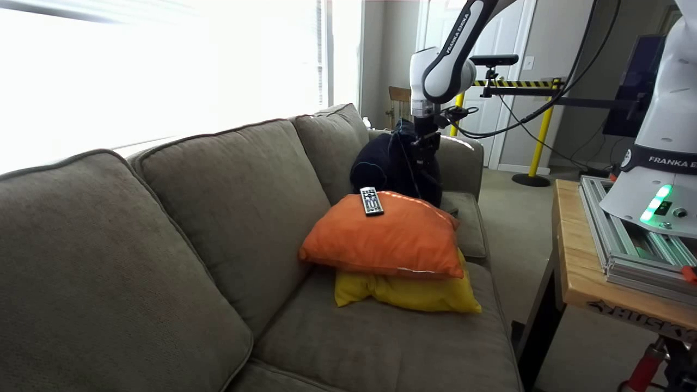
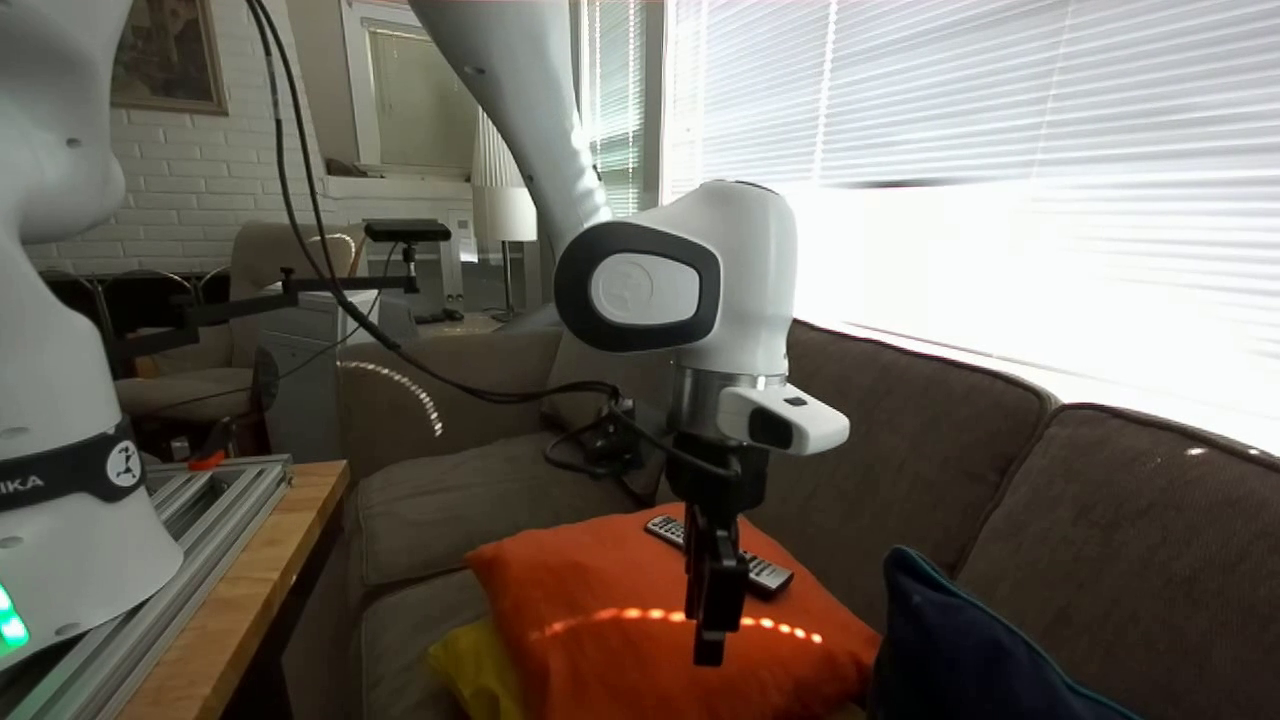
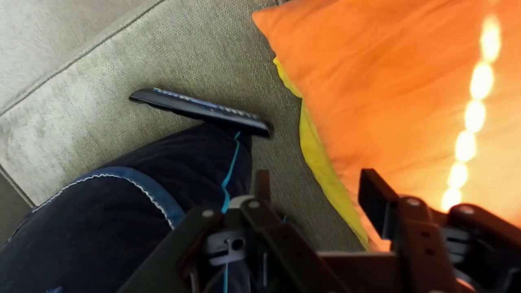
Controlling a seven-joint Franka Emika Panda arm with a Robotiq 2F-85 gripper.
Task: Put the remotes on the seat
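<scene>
The pale remote [image 1: 372, 201], grey-white with many dark buttons, is lying on the orange pillow [image 1: 386, 242]. The dark remote [image 3: 203, 110], slim and black, is tilted on the seat [image 3: 211, 53], against the corner of the navy pillow [image 3: 199, 158]. The gripper [image 3: 314, 179] has its fingers spread apart. On the arm [image 1: 458, 34] is written "FRANKA EMIKA"; on the desk [image 1: 580, 256], "HUSKY".

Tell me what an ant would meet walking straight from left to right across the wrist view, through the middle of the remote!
The seat → the remote → a bit more seat → the yellow pillow → the orange pillow.
</scene>
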